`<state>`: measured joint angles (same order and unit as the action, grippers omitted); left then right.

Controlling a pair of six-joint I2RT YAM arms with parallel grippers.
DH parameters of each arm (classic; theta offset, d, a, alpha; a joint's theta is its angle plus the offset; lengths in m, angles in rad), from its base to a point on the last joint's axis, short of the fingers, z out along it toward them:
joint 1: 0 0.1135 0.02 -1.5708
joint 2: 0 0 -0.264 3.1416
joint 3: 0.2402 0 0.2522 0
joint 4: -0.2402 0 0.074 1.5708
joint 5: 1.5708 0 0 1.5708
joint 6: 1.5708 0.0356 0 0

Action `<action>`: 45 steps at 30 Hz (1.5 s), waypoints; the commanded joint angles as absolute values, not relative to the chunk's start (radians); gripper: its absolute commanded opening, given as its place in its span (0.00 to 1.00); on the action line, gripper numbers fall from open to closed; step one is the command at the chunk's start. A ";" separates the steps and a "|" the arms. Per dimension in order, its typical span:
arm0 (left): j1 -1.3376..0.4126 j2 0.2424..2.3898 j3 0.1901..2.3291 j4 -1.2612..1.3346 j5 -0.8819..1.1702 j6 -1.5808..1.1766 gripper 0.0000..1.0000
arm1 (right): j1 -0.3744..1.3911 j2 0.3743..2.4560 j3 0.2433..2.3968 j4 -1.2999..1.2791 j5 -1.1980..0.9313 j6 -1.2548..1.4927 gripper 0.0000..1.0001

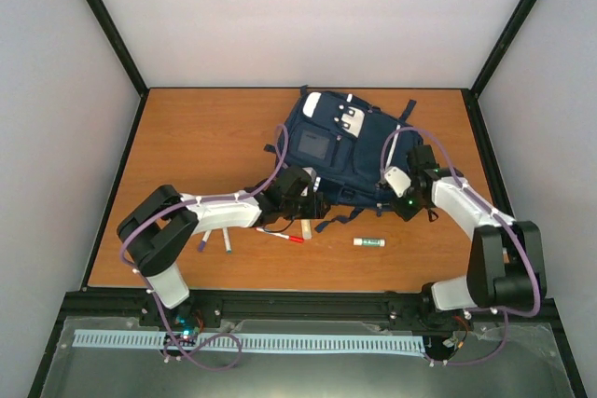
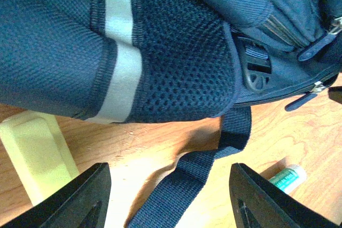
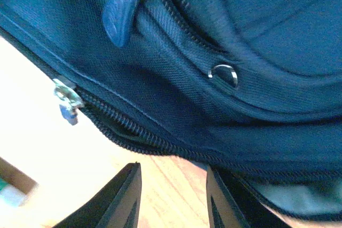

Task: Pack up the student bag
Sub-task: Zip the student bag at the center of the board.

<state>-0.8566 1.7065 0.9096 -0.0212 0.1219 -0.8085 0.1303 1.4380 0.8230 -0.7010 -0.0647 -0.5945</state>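
Overhead, the student bag [image 1: 350, 146] lies flat on the table [image 1: 187, 137], off table centre toward 1 o'clock, with its white patches at its 12 o'clock end. The left claw [image 1: 315, 204] sits at the bag's 7 o'clock corner and the right claw [image 1: 406, 200] at its 4 o'clock edge. This view fixes the layout but does not resolve either jaw gap. Loose items lie on the bag's 6 o'clock side: a red pen [image 1: 280, 235], a glue stick [image 1: 368, 242] and a pale yellow block [image 1: 306, 227]. A pair of markers [image 1: 227, 245] lies farther out toward 8 o'clock, beside the left arm. The left wrist view supplies the missing gap. The left jaws are spread wide and hold nothing, with a dark strap [image 2: 214, 161] crossing the wood beneath them. It also shows what the overhead view cannot: a mesh side pocket [image 2: 181, 57], the white stripe [image 2: 123, 73] and a black buckle [image 2: 259, 68]. In the right wrist view the right jaws are parted only narrowly, with bare wood between them. The tips are right at the bag's zipper edge and no fabric is visibly pinched; whether a finger touches the bag, cannot tell. This view also shows a metal zipper pull [image 3: 67, 100], a blue pull tab [image 3: 120, 14] and grey lining [image 3: 299, 196] at the frame's 4 o'clock corner.
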 commanded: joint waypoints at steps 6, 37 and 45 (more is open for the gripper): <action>-0.871 1.614 0.910 -0.039 0.095 -0.739 0.64 | 0.126 1.208 0.810 -0.829 -0.208 -0.585 0.37; -0.882 1.605 0.928 -0.056 0.064 -0.753 0.67 | 0.150 1.531 0.886 -0.634 -0.301 -0.445 0.48; -0.885 1.636 0.928 -0.023 0.085 -0.760 0.67 | 0.186 1.580 0.904 -0.566 -0.201 -0.386 0.38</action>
<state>-0.8753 1.6165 0.9058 -0.0517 0.0757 -0.7650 0.1631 1.5475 0.8745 -0.6628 -0.2752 -0.4263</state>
